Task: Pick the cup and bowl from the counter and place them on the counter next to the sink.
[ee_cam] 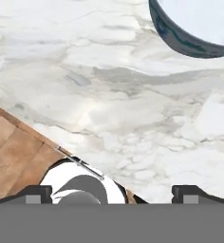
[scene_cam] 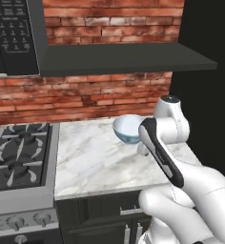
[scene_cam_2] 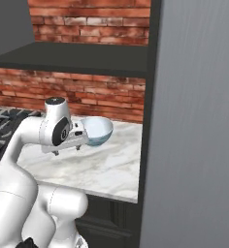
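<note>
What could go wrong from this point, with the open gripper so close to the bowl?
1. The open gripper looks down on bare counter, with the bowl off at the edge of the hand view; closing here would likely grab nothing.
2. The bowl sits right beside the hand, so a sideways correction might nudge it.
3. Its rounded, glossy wall may slip from the fingers.

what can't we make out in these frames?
- Bowl: in the left base view the arm hides its right side; in the hand view the top edge cuts it off.
- Gripper: in the hand view just the fingertips show, wide apart; nothing between them.
- Counter: right end hidden by the grey panel, right base view.
</note>
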{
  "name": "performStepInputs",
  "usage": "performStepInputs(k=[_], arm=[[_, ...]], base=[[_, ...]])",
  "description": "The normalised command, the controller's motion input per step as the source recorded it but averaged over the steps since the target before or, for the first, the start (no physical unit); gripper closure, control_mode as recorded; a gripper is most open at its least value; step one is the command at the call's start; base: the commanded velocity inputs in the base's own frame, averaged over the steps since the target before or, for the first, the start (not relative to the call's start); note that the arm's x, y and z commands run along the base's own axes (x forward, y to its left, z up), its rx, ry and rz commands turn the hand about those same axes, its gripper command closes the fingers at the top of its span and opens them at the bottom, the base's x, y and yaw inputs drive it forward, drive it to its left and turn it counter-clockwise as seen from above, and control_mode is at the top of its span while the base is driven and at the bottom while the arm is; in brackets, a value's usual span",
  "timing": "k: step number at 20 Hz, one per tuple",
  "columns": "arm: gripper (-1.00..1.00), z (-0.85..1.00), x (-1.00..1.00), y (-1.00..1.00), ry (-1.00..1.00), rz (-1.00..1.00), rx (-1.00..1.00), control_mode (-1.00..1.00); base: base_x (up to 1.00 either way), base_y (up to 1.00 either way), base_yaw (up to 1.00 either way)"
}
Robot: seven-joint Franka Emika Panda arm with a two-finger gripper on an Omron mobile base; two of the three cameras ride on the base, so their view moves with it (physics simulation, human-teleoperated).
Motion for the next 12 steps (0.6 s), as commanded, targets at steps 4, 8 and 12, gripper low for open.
performStepInputs(k=[4,8,12], arm=[[-1.0,0.0,0.51,0.29,-0.05,0.03,0.0,-1.0],[-1.0,0.0,0.46,0.47,-0.04,-0.1,0.0,-1.0],[-1.0,0.0,0.53,0.43,-0.06,-0.14,0.0,-1.0]], base=[[0.0,0.0,0.0],[0.0,0.0,0.0],[0.0,0.0,0.0]])
